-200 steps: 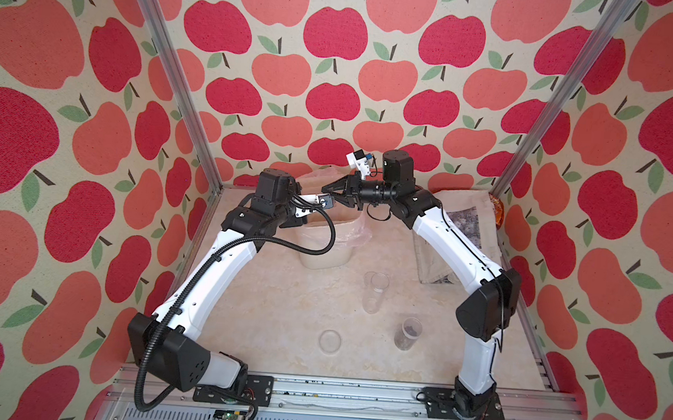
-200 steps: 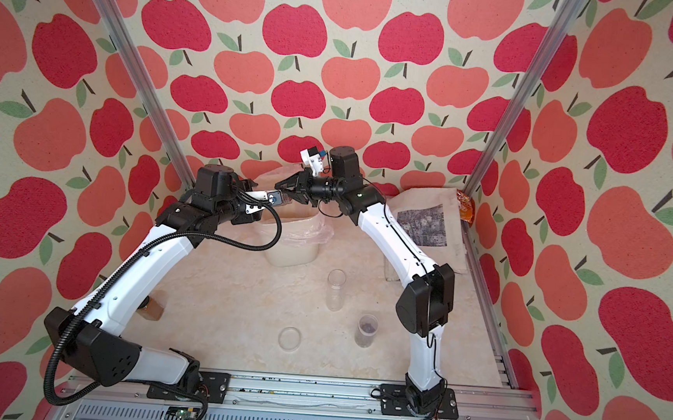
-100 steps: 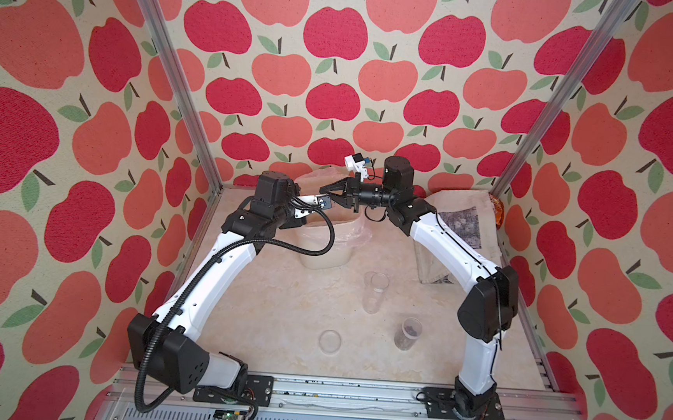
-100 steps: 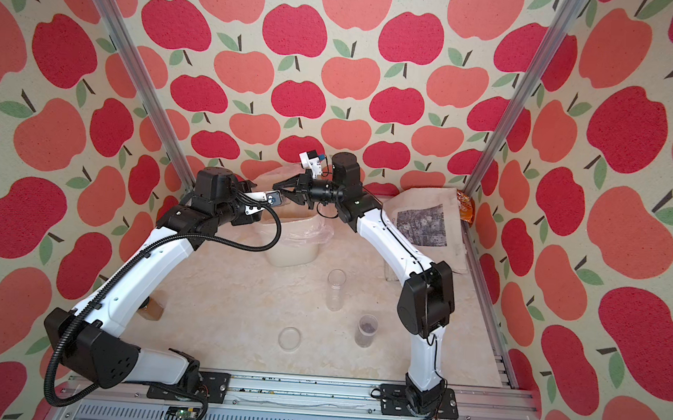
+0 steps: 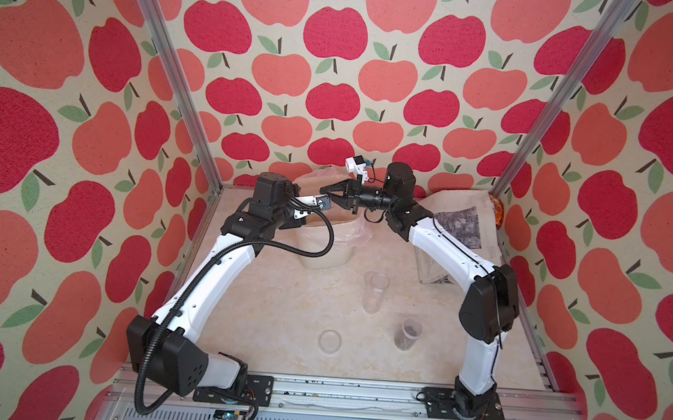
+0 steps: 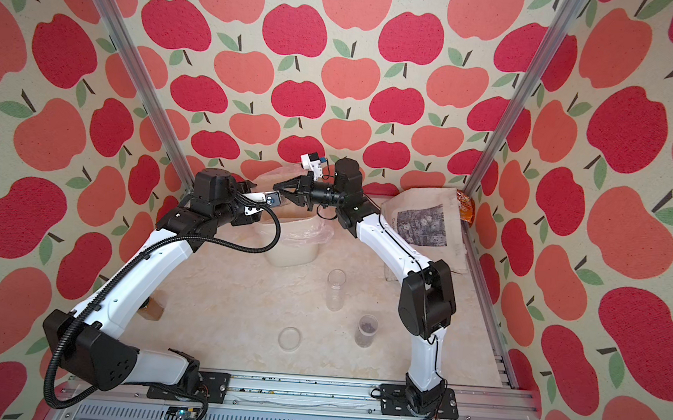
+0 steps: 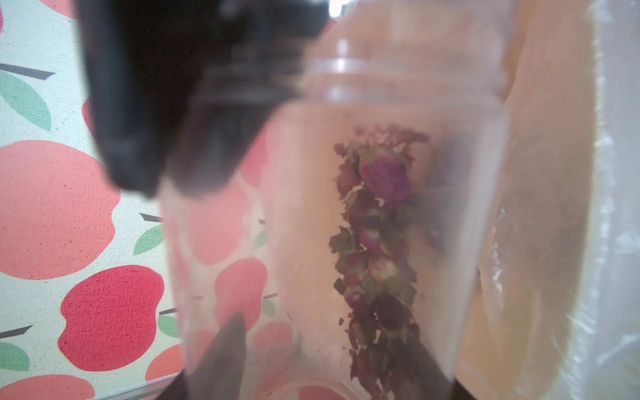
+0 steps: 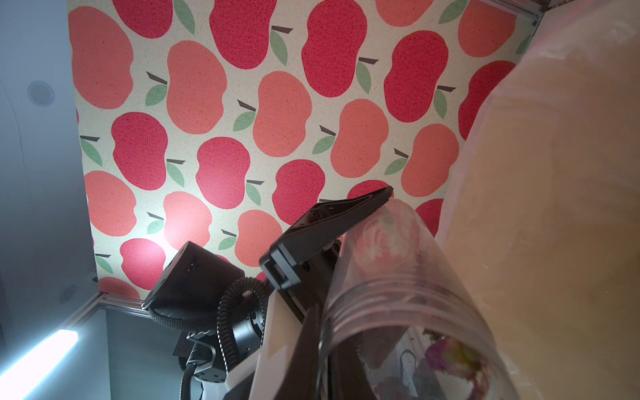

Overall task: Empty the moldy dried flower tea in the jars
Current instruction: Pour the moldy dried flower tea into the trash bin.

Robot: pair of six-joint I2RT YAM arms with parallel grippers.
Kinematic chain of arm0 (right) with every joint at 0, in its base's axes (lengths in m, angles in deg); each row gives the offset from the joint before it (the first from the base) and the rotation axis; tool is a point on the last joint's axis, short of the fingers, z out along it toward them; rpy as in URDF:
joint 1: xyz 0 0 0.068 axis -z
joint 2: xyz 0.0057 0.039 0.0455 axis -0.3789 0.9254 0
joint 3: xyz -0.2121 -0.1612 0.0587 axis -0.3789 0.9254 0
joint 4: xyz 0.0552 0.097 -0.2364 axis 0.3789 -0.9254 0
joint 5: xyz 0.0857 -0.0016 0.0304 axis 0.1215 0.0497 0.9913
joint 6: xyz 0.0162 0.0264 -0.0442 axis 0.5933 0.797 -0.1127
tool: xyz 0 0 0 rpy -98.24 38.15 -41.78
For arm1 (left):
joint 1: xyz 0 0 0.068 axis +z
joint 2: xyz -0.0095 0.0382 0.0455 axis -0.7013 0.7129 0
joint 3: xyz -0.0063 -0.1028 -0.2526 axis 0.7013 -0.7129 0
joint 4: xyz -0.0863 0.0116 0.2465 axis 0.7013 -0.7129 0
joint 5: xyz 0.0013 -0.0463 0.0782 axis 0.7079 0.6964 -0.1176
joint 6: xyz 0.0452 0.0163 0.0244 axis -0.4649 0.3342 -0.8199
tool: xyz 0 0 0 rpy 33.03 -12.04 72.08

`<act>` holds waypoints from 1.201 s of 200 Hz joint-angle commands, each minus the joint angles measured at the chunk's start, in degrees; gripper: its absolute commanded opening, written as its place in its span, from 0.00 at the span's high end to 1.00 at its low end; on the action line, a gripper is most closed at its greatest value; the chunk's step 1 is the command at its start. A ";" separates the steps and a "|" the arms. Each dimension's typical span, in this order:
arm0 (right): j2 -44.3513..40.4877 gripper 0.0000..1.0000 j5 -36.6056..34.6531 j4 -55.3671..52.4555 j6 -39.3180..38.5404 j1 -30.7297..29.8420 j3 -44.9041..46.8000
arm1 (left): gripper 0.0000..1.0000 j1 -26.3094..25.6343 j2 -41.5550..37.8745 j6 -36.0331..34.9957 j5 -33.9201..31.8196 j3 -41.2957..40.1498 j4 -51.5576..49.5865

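Held jar (image 7: 304, 225) blurred in left wrist view, base cut off at edge. In right wrist view its mouth partly cut off. Brown object (image 6: 153, 311) half hidden behind left arm (image 6: 140, 270).

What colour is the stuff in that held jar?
The tea is purple and green, clearest in the left wrist view.

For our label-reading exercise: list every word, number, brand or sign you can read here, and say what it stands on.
No text can be read.
Cloth bag: what may be small lettering beside its grey printed picture, too small to read.
Clear jar: no label shows.
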 commanded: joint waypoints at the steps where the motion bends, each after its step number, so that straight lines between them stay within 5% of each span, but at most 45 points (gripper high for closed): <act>1: -2.33 1.00 -2.08 4.39 1.32 2.07 1.50 | 0.33 1.55 -2.68 2.60 1.01 -0.44 2.58; 104: -3.47 1.00 -2.69 10.37 4.61 3.20 4.08 | 0.15 3.79 -4.83 3.96 3.14 -2.17 4.17; 132: -3.97 1.00 -3.39 11.67 4.82 3.53 4.67 | 0.10 4.13 -6.97 9.64 5.05 -2.74 5.04; 170: -4.50 1.00 -4.51 12.97 4.90 3.67 5.67 | 0.01 4.26 -14.19 31.11 11.62 -4.88 11.00; 240: -5.81 1.00 -7.48 15.75 5.29 3.64 7.56 | 0.00 4.48 -21.15 90.86 7.23 -5.40 13.19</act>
